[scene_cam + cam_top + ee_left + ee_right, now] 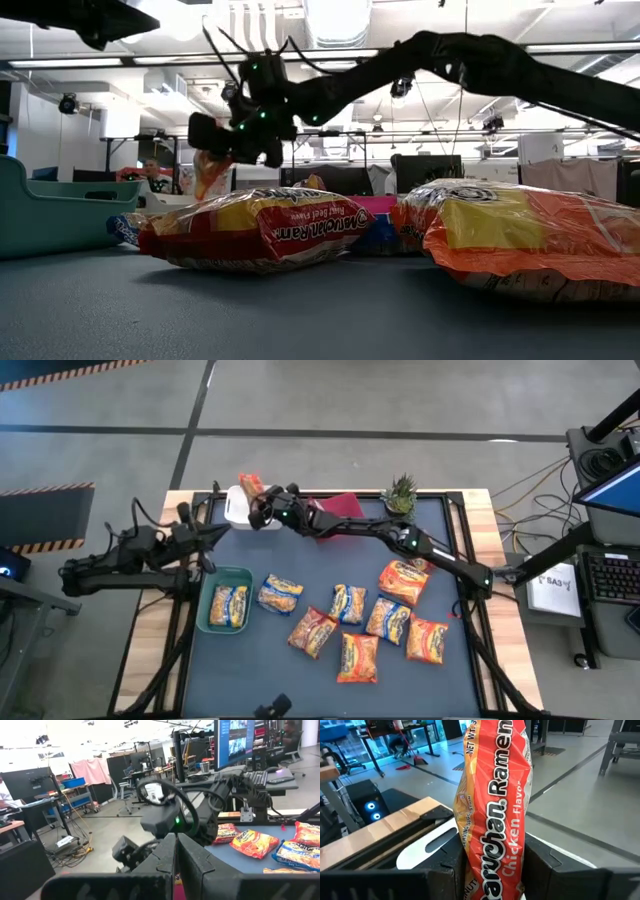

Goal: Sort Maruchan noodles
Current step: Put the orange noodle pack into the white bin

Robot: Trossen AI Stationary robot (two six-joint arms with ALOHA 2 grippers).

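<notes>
The right end effector is clamped on an orange noodle packet, which stands upright between its two fingers and reads "Chicken Flavor" in the wrist view. It sits over the far-left corner of the bench, right above the white bin, and the packet's top pokes out past the bin's far rim. Just beside that, a red bin sits along the far edge, and a small potted plant marks the far-right stretch. The left end effector is clenched on nothing, parked high over the bench's left side, close to the teal bin. That teal bin holds one yellow-blue packet, and another yellow-blue one lies just outside its right rim. Counting what's loose on the dark mat: two more yellow-blue packets, three orange, and two red-and-yellow ones, clustered centre to right and several touching. The near strip of the mat and the left-centre stretch between the white bin and the cluster are open. From bench level, a red-and-yellow packet fills the foreground.
</notes>
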